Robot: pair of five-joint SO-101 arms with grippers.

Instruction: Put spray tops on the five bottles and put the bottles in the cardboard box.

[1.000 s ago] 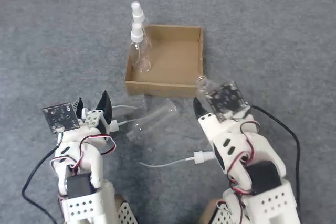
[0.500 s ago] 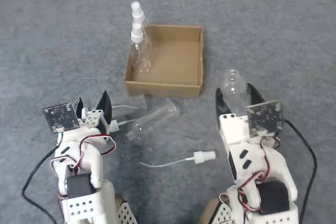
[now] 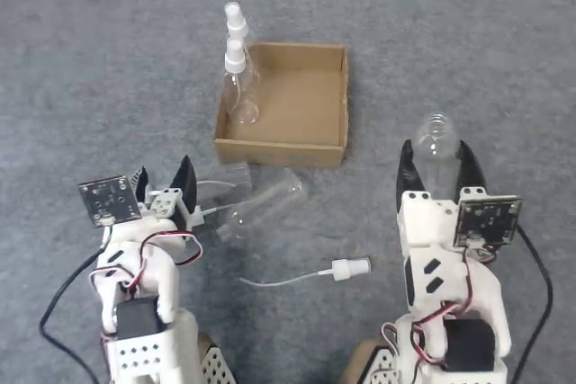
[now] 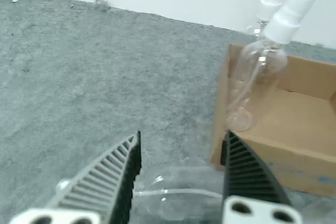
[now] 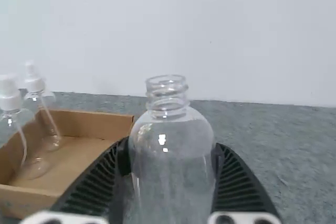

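Observation:
My right gripper (image 3: 436, 173) is shut on a clear, uncapped bottle (image 3: 436, 146) and holds it upright, to the right of the cardboard box (image 3: 310, 146). In the right wrist view the bottle (image 5: 170, 145) stands between the black fingers (image 5: 94, 187). Two bottles with white spray tops (image 3: 239, 78) stand in the box's far left corner. Two more clear bottles (image 3: 265, 202) lie on the table in front of the box. A loose spray top (image 3: 349, 267) with its tube lies between the arms. My left gripper (image 3: 164, 188) is open near the lying bottles, a tube (image 4: 181, 192) showing below its fingers.
Grey carpet covers the table. A pale wall runs along the far edge. The box (image 4: 294, 129) has low walls and bare floor on its right half. Black cables trail beside both arm bases.
My right arm has swung rightwards with the bottle, from just in front of the box to the box's right side, and the bottle now stands upright. The left arm barely shifted.

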